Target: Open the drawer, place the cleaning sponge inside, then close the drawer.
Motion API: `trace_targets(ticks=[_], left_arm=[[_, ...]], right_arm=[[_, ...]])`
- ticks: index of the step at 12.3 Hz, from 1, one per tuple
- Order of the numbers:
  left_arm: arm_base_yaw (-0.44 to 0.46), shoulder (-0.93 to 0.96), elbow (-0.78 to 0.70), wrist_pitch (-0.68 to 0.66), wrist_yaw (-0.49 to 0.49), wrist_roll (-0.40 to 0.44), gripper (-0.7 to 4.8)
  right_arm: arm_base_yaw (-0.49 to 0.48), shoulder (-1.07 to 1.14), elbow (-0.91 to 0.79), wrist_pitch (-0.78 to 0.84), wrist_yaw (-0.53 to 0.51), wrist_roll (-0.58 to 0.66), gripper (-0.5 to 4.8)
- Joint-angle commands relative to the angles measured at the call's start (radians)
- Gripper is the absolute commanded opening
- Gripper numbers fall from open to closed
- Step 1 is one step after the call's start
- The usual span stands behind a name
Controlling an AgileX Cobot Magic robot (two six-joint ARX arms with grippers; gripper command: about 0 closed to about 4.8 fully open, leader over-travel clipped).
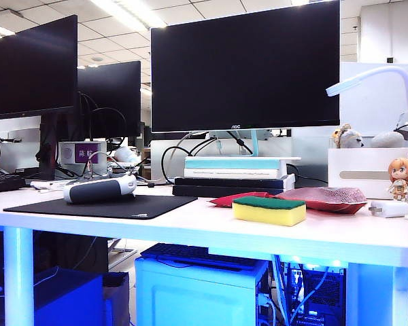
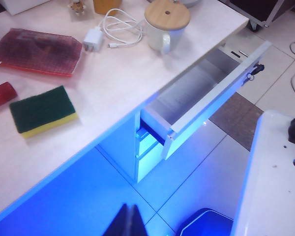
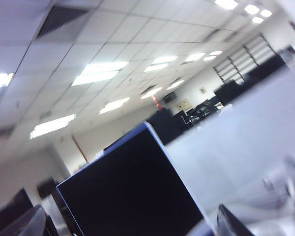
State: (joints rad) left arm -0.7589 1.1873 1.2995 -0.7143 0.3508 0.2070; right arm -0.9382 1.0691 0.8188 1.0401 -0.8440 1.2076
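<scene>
Sitting near the front edge of the white desk [image 1: 190, 227], the cleaning sponge [image 1: 269, 210] lies flat, green scouring side up, yellow foam below, nothing gripping it. Just behind it: a small red packet [image 1: 232, 199] and a larger red packet [image 1: 326, 199], the sponge in front of the gap between them. Left of those, a black mouse pad [image 1: 102, 207] with a grey-and-dark device on it. Further back, stacked books under a big dark monitor [image 1: 245, 64]; an anime figurine [image 1: 401, 178] and white box at right.

Left wrist view: left gripper [image 2: 125, 222] hangs over the floor in front of the desk, only dark fingertips showing at the frame edge, close together, holding nothing. Sponge [image 2: 43, 111] on the desk edge, the drawer [image 2: 206, 93] pulled open to its side, interior bare white. Past them, a white charger with cable [image 2: 113, 29] and a mug with a wooden lid [image 2: 166, 22].

Right wrist view: right gripper [image 3: 137, 221] points up at the ceiling lights and a monitor; dark fingertips at the frame edge stand wide apart, empty.
</scene>
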Motion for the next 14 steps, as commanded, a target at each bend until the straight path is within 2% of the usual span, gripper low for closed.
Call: trace_targets(ticks=[1, 2, 4, 6, 8, 10, 11, 12, 13, 14], left_arm=[[0.001, -0.002, 0.005, 0.015, 0.001, 0.003, -0.05], [0.001, -0.002, 0.005, 0.013, 0.002, 0.003, -0.05], [0.001, -0.002, 0.005, 0.014, 0.002, 0.003, -0.05], [0.001, -0.002, 0.005, 0.014, 0.002, 0.003, -0.05], [0.001, -0.002, 0.005, 0.013, 0.002, 0.003, -0.05], [0.001, -0.002, 0.005, 0.013, 0.002, 0.003, -0.05], [0.001, -0.002, 0.005, 0.013, 0.002, 0.003, -0.05], [0.001, -0.002, 0.005, 0.013, 0.002, 0.003, -0.05], [0.001, -0.002, 0.005, 0.013, 0.002, 0.003, -0.05], [0.001, -0.002, 0.005, 0.013, 0.002, 0.003, -0.05]], right_arm=[[0.047, -0.019, 0.307, -0.378, -0.078, -0.278, 4.79], [0.066, -0.024, 0.441, -0.595, -0.082, -0.446, 4.79], [0.117, -0.021, 0.588, -0.785, -0.083, -0.589, 4.79], [0.153, -0.021, 0.609, -0.730, -0.073, -0.574, 4.79], [0.170, -0.035, 0.609, -0.638, -0.071, -0.386, 4.79], [0.171, -0.036, 0.609, -0.572, -0.071, -0.301, 4.79], [0.174, -0.035, 0.609, -0.488, -0.069, -0.238, 4.79], [0.174, -0.036, 0.609, -0.437, 0.007, -0.138, 4.79], [0.174, -0.038, 0.609, -0.436, 0.050, -0.029, 4.25], [0.174, -0.038, 0.615, -0.432, 0.054, -0.011, 2.80]])
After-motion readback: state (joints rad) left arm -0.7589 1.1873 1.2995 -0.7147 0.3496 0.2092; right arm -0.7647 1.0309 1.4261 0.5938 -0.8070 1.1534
